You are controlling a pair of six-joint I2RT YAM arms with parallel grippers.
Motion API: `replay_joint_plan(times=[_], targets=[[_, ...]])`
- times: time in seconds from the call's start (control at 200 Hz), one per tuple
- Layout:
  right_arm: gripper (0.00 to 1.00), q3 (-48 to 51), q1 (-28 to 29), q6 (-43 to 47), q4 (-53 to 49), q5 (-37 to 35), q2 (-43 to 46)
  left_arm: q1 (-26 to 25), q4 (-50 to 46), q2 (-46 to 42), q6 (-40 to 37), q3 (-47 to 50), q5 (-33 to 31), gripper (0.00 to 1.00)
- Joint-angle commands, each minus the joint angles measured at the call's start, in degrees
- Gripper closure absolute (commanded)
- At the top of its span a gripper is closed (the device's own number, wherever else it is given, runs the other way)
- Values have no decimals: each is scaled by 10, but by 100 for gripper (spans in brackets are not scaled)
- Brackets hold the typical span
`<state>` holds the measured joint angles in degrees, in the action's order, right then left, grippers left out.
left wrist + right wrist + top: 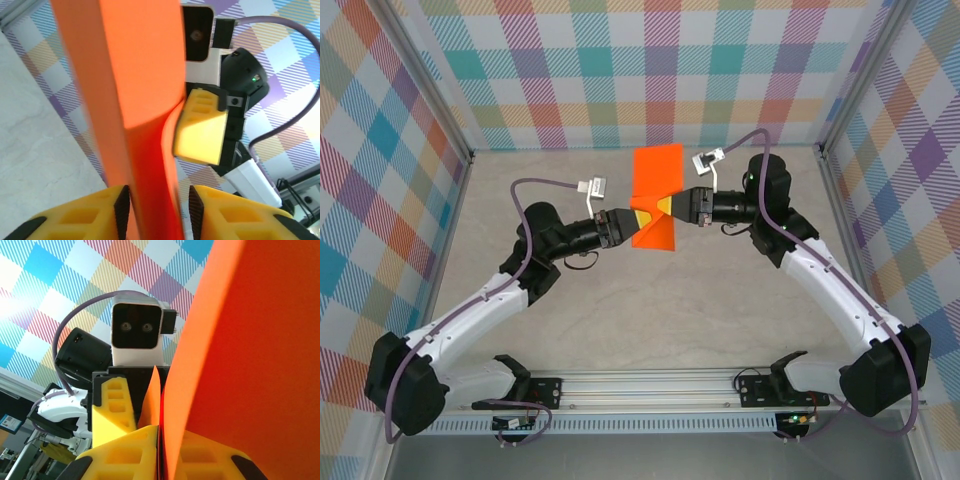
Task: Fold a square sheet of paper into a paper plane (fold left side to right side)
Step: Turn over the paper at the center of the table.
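Observation:
The square sheet of paper (655, 190) is bright orange and hangs folded in the air above the middle of the table. It stands roughly upright between both grippers. My right gripper (667, 207) comes in from the right and is shut on the sheet's edge (240, 340), its fingertips (160, 440) pressed together on it. My left gripper (636, 222) reaches in from the left. In the left wrist view its jaws (159, 205) straddle the sheet (135, 75): one pad (121, 210) lies against the paper and the other stands off it. The paper plane is not finished yet.
The beige table (650, 320) lies below the sheet. Checkered walls (650, 70) close in the back and both sides. A metal rail (650, 385) carrying both arm bases runs along the near edge.

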<state>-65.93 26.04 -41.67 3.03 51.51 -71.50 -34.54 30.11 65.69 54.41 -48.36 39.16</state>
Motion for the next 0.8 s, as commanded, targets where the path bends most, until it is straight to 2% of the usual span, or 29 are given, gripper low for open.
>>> replay_joint_plan(times=[0.0, 0.1, 0.16, 0.235, 0.275, 0.35, 0.415, 0.51, 0.555, 0.63, 0.72, 0.795], targets=[[87, -2, 2, -12, 21, 6, 14, -6, 24, -25, -9, -6, -14, 73], [79, 1, 3, 0, -1, -6, 21, -7, 16, -25, -12, -2, -23, 85], [69, -2, 1, 23, -38, -23, 28, -9, -13, -26, -30, -5, -30, 90], [60, -14, 1, 77, -125, -69, 41, -17, -102, -34, -92, -20, -59, 93], [55, -24, 2, 112, -186, -116, 50, -26, -193, -40, -144, -36, -95, 95], [42, -38, 2, 174, -298, -226, 66, -53, -322, -43, -228, -59, -179, 99], [37, -41, 2, 208, -375, -332, 80, -73, -406, -36, -274, -75, -250, 100], [25, -33, 2, 226, -461, -500, 102, -125, -535, -9, -327, -107, -412, 100], [15, -25, 2, 223, -490, -577, 114, -149, -581, 13, -338, -125, -491, 100], [0, -9, 1, 208, -530, -693, 137, -187, -673, 58, -325, -162, -627, 100], [0, 11, 0, 198, -554, -781, 167, -226, -791, 135, -268, -220, -775, 100], [0, 22, -1, 193, -564, -824, 194, -240, -883, 205, -203, -268, -843, 100]])
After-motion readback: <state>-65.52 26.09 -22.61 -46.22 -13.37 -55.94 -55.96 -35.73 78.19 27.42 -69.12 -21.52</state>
